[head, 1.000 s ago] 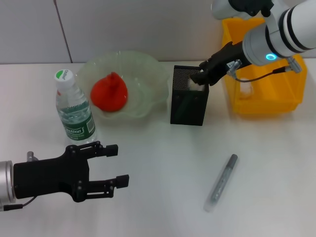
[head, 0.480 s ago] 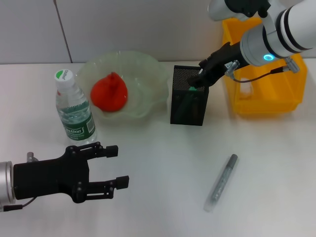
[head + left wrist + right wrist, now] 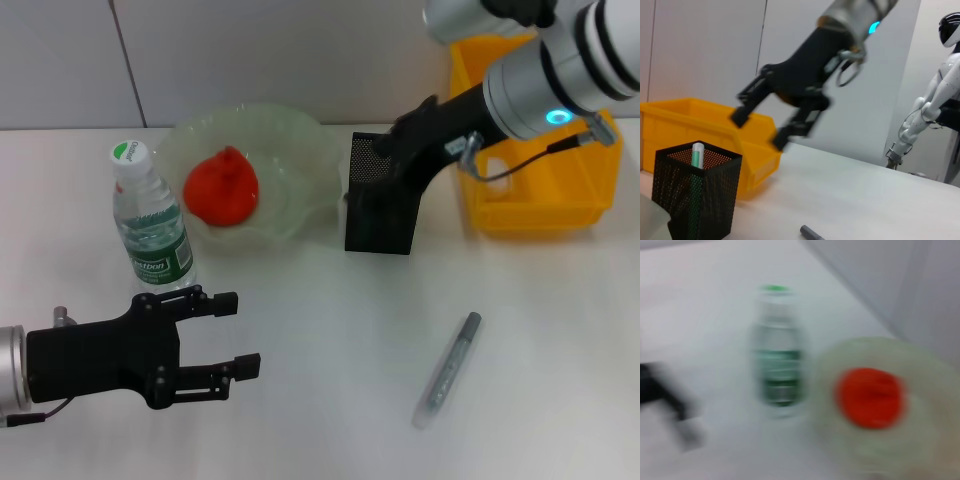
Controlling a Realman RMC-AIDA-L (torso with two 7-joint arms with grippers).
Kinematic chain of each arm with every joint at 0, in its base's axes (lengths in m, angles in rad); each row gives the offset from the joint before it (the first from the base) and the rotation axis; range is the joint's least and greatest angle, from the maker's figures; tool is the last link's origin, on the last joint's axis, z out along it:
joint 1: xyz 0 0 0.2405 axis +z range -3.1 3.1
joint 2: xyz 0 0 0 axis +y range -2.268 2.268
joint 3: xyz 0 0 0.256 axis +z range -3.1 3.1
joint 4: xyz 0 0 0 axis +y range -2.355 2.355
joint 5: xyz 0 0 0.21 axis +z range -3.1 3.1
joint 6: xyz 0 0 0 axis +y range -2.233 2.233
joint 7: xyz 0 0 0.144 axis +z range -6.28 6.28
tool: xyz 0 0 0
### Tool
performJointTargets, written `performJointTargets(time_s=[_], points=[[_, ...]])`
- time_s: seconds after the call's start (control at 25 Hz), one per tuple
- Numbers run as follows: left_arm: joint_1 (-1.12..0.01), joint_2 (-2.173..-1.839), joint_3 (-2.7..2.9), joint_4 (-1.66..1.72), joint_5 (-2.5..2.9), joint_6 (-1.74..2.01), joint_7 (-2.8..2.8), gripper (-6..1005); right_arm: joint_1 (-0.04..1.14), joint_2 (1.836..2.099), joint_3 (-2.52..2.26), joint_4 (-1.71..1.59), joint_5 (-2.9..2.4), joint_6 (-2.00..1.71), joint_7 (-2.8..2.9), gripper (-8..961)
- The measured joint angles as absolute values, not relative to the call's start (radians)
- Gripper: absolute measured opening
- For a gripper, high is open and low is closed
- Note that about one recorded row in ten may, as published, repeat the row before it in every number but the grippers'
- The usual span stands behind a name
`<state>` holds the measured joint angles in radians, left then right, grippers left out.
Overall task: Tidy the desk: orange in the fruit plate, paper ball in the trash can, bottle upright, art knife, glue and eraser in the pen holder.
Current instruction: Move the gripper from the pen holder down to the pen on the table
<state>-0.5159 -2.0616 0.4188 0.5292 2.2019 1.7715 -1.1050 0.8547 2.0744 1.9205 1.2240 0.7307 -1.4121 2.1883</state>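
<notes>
Right gripper, fingers spread and empty, above square black mesh pen holder. Red-orange orange in green glass plate; clear bottle upright. Grey art knife left, near right.

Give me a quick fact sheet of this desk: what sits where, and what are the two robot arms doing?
orange: in the fruit plate
bottle: upright, beside the plate
pen holder: between the plate and the trash can, a green-and-white stick inside
grey pen-like tool: lying on the desk
right pincer: open, above the pen holder
left pincer: open, empty, near the desk's front edge
</notes>
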Motion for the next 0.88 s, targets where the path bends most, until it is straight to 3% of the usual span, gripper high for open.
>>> performJointTargets(time_s=[0.36,0.88], points=[[-0.517,-2.062,0.416,0.558,2.201,1.771,-1.116,815,0.838,2.069,1.921,1.356,0.886,-1.862,1.874,759],[-0.516,-2.062,0.415,0.568,2.201,1.773,-1.129,815,0.894,2.073,1.750,1.311,0.784,-2.082,1.761,758]])
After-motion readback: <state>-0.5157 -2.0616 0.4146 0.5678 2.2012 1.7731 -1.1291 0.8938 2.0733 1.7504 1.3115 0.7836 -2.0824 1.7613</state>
